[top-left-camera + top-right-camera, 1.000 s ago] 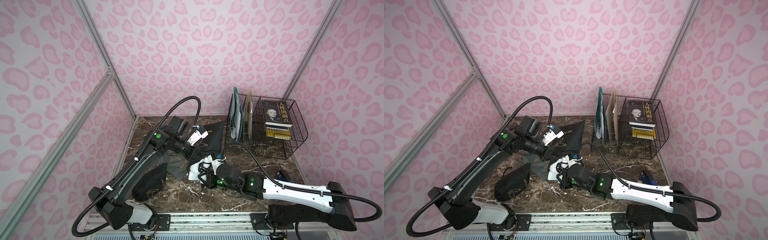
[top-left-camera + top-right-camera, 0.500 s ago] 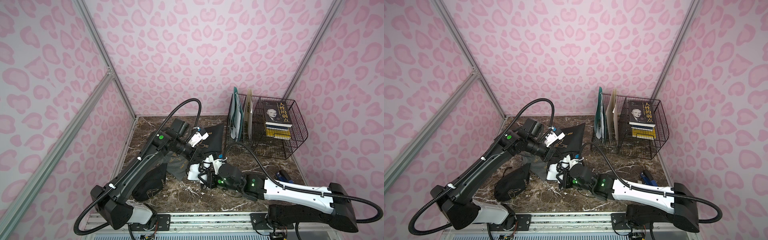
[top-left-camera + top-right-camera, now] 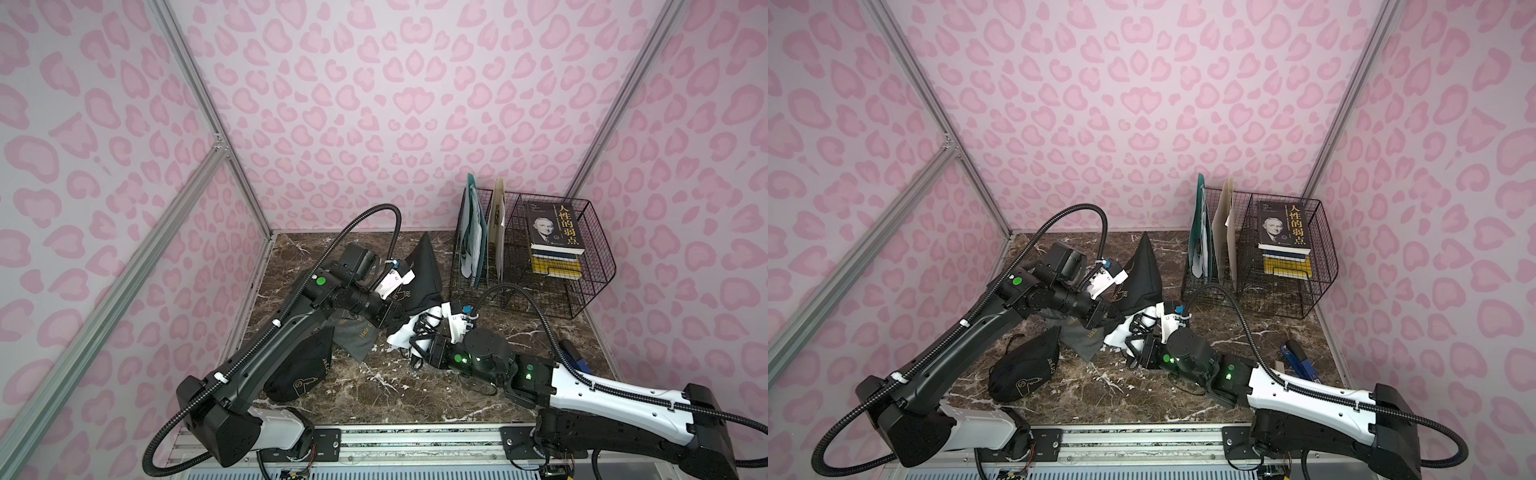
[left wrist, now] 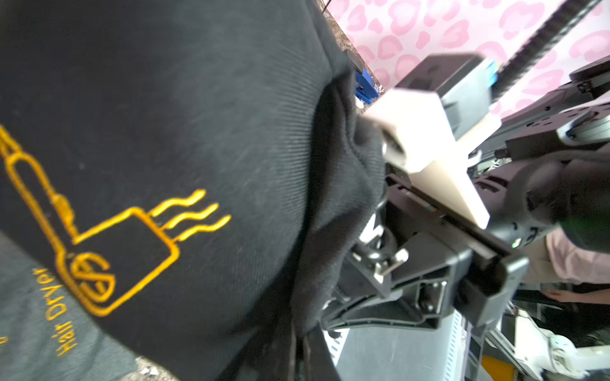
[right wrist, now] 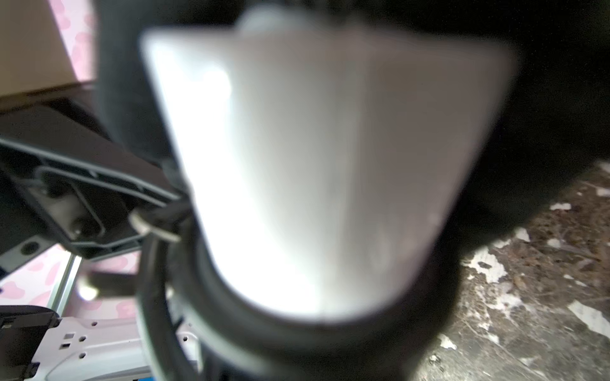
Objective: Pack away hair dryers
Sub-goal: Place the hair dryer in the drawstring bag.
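L claw [image 3: 392, 320] lower, "Hair Dryer" pouch [image 3: 359, 337]

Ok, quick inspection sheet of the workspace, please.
Surface: dark marble tabletop, white-veined.
Job's things: white hair dryer at mouth of raised black pouch; dark dryers not seen.
Clutter: grey pouch flat, bulging black pouch, wire basket with books and folders, blue tool.
Grippers: left pincer shut on raised black pouch; right pincer gripping white hair dryer.
Cables: arm hoses loop overhead; dryer cord loose by right pincer.
Surroundings: pink patterned walls, aluminium frame.
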Controlling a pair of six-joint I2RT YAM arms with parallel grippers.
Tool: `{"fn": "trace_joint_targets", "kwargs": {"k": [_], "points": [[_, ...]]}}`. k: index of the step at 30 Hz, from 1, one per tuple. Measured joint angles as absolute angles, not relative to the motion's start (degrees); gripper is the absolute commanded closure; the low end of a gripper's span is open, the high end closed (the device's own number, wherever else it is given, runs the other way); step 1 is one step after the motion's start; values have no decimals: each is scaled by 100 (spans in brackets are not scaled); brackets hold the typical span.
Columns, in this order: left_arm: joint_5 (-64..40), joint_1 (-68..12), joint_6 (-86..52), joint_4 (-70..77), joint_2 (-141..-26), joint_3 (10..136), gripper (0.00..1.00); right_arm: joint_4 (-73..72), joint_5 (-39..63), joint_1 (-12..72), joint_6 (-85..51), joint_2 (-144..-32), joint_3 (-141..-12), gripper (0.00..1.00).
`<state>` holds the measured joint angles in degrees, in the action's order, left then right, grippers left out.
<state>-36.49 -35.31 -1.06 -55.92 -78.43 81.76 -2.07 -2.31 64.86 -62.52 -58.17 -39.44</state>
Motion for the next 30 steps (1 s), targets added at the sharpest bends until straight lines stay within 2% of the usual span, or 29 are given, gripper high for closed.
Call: {"fn": "trace_joint_targets", "kwargs": {"k": [18, 30], "points": [[-3413, -3516, -298, -5374, -7699, 7874, 99, -198, -1083, 6497, -6648, -5227, -3677, 100], [-3677, -3505, -489, -5207, -7719, 7734, 99, -34, -1605, 6554, -6827, -5426, -4003, 100]]}}
